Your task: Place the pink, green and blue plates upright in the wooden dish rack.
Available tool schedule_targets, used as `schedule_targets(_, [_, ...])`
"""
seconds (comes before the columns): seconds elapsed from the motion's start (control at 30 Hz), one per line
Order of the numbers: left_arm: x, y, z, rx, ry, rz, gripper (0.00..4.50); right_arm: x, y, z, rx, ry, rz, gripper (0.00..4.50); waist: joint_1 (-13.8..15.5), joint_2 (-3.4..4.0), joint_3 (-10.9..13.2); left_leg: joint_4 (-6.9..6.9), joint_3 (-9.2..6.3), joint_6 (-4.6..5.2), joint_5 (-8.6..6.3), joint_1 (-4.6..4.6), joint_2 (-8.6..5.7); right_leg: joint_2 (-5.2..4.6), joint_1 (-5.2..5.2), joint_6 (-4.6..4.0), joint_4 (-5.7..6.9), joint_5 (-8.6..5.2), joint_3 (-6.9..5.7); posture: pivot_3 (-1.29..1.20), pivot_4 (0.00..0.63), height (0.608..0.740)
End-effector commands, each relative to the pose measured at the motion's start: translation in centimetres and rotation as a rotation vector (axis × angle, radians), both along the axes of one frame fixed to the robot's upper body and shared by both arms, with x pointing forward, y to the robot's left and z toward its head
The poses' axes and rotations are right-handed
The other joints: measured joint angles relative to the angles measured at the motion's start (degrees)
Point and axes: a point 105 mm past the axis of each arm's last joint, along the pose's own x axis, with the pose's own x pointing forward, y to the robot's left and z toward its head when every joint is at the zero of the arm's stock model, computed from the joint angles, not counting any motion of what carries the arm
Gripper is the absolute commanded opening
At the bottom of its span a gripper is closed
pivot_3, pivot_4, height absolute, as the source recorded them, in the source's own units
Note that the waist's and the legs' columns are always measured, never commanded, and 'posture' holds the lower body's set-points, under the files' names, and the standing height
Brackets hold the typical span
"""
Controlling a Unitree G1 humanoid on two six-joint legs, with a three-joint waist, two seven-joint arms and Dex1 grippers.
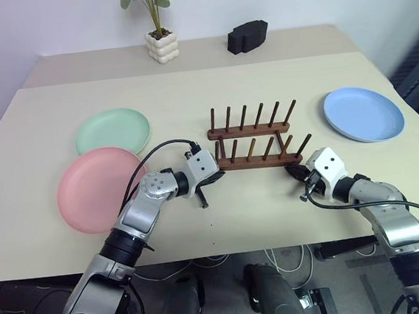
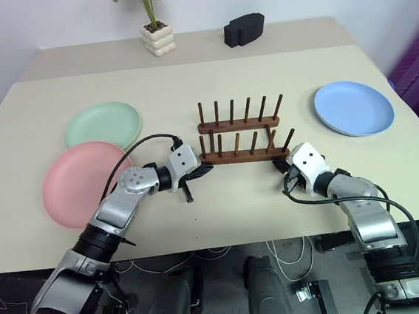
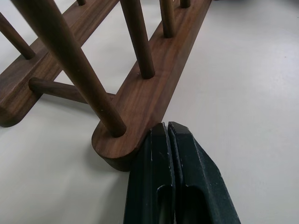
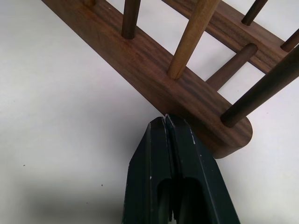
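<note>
We hold both pincers closed and empty, left gripper [image 1: 210, 181] and right gripper [image 1: 295, 171] pressing opposite ends of the wooden dish rack's [image 1: 252, 132] near bar (long axis left-right); plates lie flat, pink overlapping green.

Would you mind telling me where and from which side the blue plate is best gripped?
Judging by its pose, grip the blue plate at its raised rim on the near side, toward the right gripper. It lies flat on the table, so only the shallow rim gives the fingers an edge: one under the lip, one on top. That side is unobstructed; the wooden dish rack stands apart, to its left.
</note>
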Motion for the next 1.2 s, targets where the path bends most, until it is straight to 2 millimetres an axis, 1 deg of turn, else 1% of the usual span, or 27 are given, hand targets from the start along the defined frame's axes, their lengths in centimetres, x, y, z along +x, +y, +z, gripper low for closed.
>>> schedule_targets(0.03, [0.2, 0.7, 0.0, 0.015, -0.006, 0.023, 0.03, 0.4, 0.3, 0.8, -0.003, -0.028, 0.003, 0.00, 0.00, 0.00, 0.00, 0.00, 0.00, 0.00, 0.00, 0.00, 0.00, 0.00, 0.00, 0.00, 0.00, 0.00, 0.00, 0.00, 0.150, 0.736])
schedule_targets(0.4, [0.1, 0.7, 0.1, 0.014, -0.010, 0.017, 0.03, 0.5, 0.1, 1.2, -0.007, -0.033, -0.004, 0.00, 0.00, 0.00, 0.00, -0.01, 0.00, 0.00, 0.00, 0.00, 0.00, 0.00, 0.00, 0.00, 0.00, 0.00, 0.00, 0.00, 0.150, 0.736])
schedule_targets(0.47, [-0.1, 1.0, 0.7, 0.005, -0.022, 0.015, 0.03, 0.2, 0.0, 1.6, -0.005, -0.041, 0.008, 0.00, -0.03, 0.00, 0.00, -0.01, 0.00, 0.00, 0.00, 0.00, 0.00, 0.00, -0.01, 0.00, 0.01, 0.00, 0.00, 0.00, 0.150, 0.736])
schedule_targets(0.53, [-0.6, 1.4, 1.8, -0.044, -0.006, -0.001, 0.03, -0.3, -0.1, 2.5, 0.021, -0.052, 0.033, 0.00, -0.09, 0.02, 0.01, -0.04, 0.00, 0.00, 0.00, -0.01, 0.00, 0.00, -0.04, 0.00, 0.01, 0.00, 0.01, 0.00, 0.150, 0.736])
schedule_targets(0.57, [-1.0, 1.7, 2.5, -0.078, 0.009, -0.017, 0.26, -0.7, -0.2, 3.0, 0.036, -0.054, 0.049, 0.00, -0.17, 0.02, 0.02, -0.07, 0.00, 0.00, 0.00, -0.02, 0.01, 0.00, -0.07, 0.00, 0.01, 0.00, 0.00, 0.00, 0.150, 0.736])
schedule_targets(0.63, [-1.9, 2.5, 4.2, -0.148, 0.030, -0.049, 0.88, -1.5, -0.3, 3.7, 0.048, -0.045, 0.089, 0.00, -0.13, 0.05, 0.04, -0.10, 0.00, 0.00, 0.00, -0.07, 0.03, 0.00, -0.15, 0.00, 0.02, 0.00, 0.01, 0.00, 0.150, 0.736])
schedule_targets(0.73, [-3.1, 4.2, 5.8, -0.191, 0.049, -0.060, 2.39, -2.5, -0.3, 4.5, 0.039, -0.019, 0.146, 0.00, -0.10, 0.04, 0.05, -0.08, 0.00, 0.00, 0.00, -0.08, 0.07, -0.01, -0.15, 0.00, 0.02, -0.01, 0.01, 0.00, 0.150, 0.736])
schedule_targets(0.77, [-3.4, 5.1, 6.2, -0.191, 0.056, -0.052, 2.85, -2.7, -0.2, 4.9, 0.033, -0.016, 0.164, 0.00, -0.09, 0.04, 0.05, -0.08, -0.01, 0.00, 0.00, -0.08, 0.09, -0.02, -0.15, 0.00, 0.02, -0.01, 0.01, 0.00, 0.150, 0.736])
schedule_targets(0.87, [-4.3, 8.0, 7.5, -0.203, 0.053, 0.006, 4.42, -3.2, 0.5, 6.5, 0.019, -0.035, 0.222, 0.00, -0.41, 0.05, 0.05, -0.12, 0.01, 0.00, 0.00, -0.04, 0.11, 0.00, -0.15, 0.00, 0.02, -0.02, 0.02, 0.00, 0.150, 0.736])
schedule_targets(0.93, [-4.5, 9.4, 8.2, -0.216, 0.049, 0.052, 4.47, -3.4, 1.0, 7.2, 0.016, -0.048, 0.246, 0.00, -0.28, 0.05, 0.06, -0.13, 0.00, 0.00, 0.00, -0.05, 0.16, 0.02, -0.17, 0.01, 0.02, -0.04, 0.01, 0.00, 0.150, 0.736])
schedule_targets(0.97, [-4.2, 10.9, 8.7, -0.224, 0.029, 0.125, 4.47, -3.5, 1.7, 7.7, 0.028, -0.052, 0.277, 0.00, -0.21, 0.04, 0.06, -0.12, -0.01, 0.00, 0.00, -0.05, 0.15, 0.03, -0.17, 0.06, 0.03, -0.07, -0.01, 0.00, 0.150, 0.736])
schedule_targets(1.0, [-3.7, 13.0, 9.0, -0.226, 0.018, 0.229, 4.47, -3.9, 2.5, 8.2, 0.059, -0.038, 0.325, 0.00, -0.17, 0.03, 0.07, -0.11, -0.01, 0.00, 0.00, -0.06, 0.16, 0.02, -0.17, 0.13, 0.02, -0.11, 0.00, 0.00, 0.150, 0.736])
schedule_targets(1.07, [-3.5, 15.7, 9.5, -0.241, 0.001, 0.356, 4.47, -4.5, 3.8, 8.9, 0.115, -0.008, 0.402, 0.00, -0.17, 0.01, 0.08, -0.10, -0.01, 0.00, 0.00, -0.06, 0.17, 0.00, -0.17, 0.19, 0.01, -0.15, 0.01, 0.00, 0.150, 0.736])
schedule_targets(1.13, [-3.8, 17.7, 9.6, -0.246, -0.009, 0.444, 4.50, -4.8, 4.9, 9.9, 0.163, 0.002, 0.455, 0.53, -0.18, 0.01, 0.09, -0.11, -0.02, 0.00, 0.00, -0.07, 0.17, 0.00, -0.17, 0.19, 0.01, -0.15, 0.00, 0.00, 0.150, 0.736])
schedule_targets(1.17, [-4.0, 19.4, 9.6, -0.234, -0.033, 0.532, 4.50, -5.0, 5.7, 10.5, 0.183, -0.004, 0.499, 0.87, -0.23, 0.01, 0.09, -0.12, -0.02, 0.00, 0.00, -0.07, 0.17, -0.02, -0.17, 0.19, -0.01, -0.15, 0.00, 0.00, 0.150, 0.736])
schedule_targets(1.2, [-4.2, 20.5, 9.6, -0.223, -0.049, 0.592, 4.50, -5.1, 6.3, 10.9, 0.192, -0.008, 0.527, 1.32, -0.26, 0.01, 0.09, -0.12, -0.01, 0.00, 0.00, -0.07, 0.17, -0.03, -0.17, 0.19, -0.02, -0.15, 0.00, 0.00, 0.150, 0.736])
